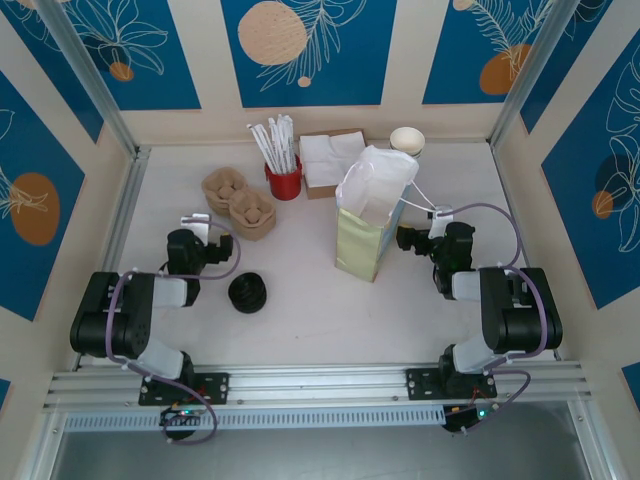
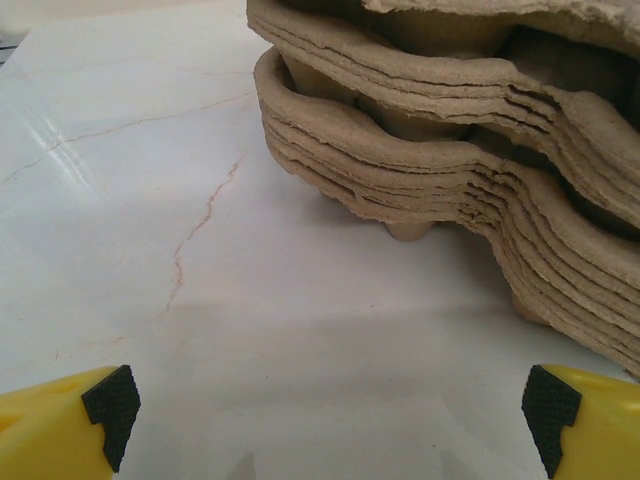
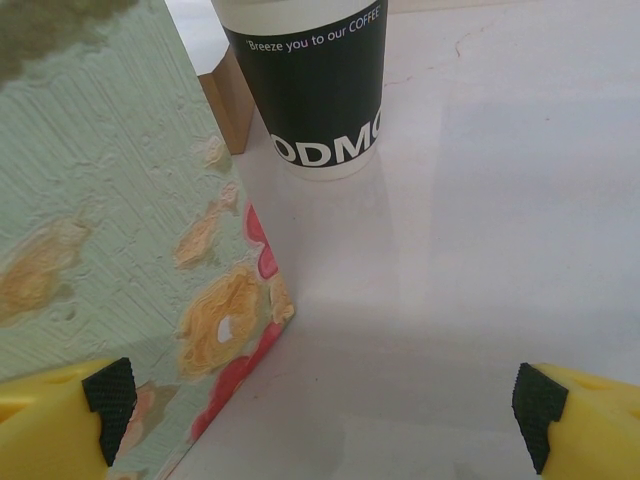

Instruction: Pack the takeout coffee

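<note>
Marbled white table [image 1: 330, 315]; ridged pulp trays [image 2: 450, 150] stacked; left gripper [image 2: 325, 410], right gripper [image 3: 325, 405] both released, empty.

Takeout coffee visible; just beyond the paper bag

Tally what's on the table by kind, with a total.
Pulp cup-carrier stacks: 1
Red cup of straws: 1
Napkin box: 1
White paper cup, dark band: 1
Paper bag: 1
Black round lid piece: 1
Total: 6
</note>
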Controlling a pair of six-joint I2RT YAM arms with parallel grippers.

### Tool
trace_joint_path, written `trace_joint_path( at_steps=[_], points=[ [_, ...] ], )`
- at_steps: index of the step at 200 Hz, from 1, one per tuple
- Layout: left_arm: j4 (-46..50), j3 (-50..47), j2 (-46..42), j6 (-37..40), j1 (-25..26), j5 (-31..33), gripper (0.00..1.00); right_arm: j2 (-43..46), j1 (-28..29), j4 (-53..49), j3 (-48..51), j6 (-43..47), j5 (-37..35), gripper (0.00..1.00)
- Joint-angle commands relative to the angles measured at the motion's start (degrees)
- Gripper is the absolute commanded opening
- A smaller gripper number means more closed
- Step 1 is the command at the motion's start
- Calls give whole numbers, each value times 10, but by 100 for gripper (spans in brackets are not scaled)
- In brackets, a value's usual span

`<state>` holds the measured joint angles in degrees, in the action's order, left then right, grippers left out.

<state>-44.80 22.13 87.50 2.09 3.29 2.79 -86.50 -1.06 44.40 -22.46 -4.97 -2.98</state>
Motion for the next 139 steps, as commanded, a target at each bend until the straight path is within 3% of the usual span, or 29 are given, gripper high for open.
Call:
trace_joint_path(
  at_steps=[1,21,45,84,112,139],
  points=[
    [-21,11,4,6,5,-13,99,-8,4,20,-13,-7,5,99],
    [-28,8,-1,8,5,-13,99,-6,1,25,-11,-9,11,99],
    [60,28,-66,5,7,4,99,30,-12,-10,-12,-27,9,99],
    [208,42,-246,-8,9,60,99,144,-52,-204,-49,-90,-61,99],
    [407,112,-382,-85,9,144,99,219,-83,-387,-112,-164,-107,99],
    [644,244,-423,-180,9,193,99,233,-108,-574,-228,-261,-107,99]
  ],
)
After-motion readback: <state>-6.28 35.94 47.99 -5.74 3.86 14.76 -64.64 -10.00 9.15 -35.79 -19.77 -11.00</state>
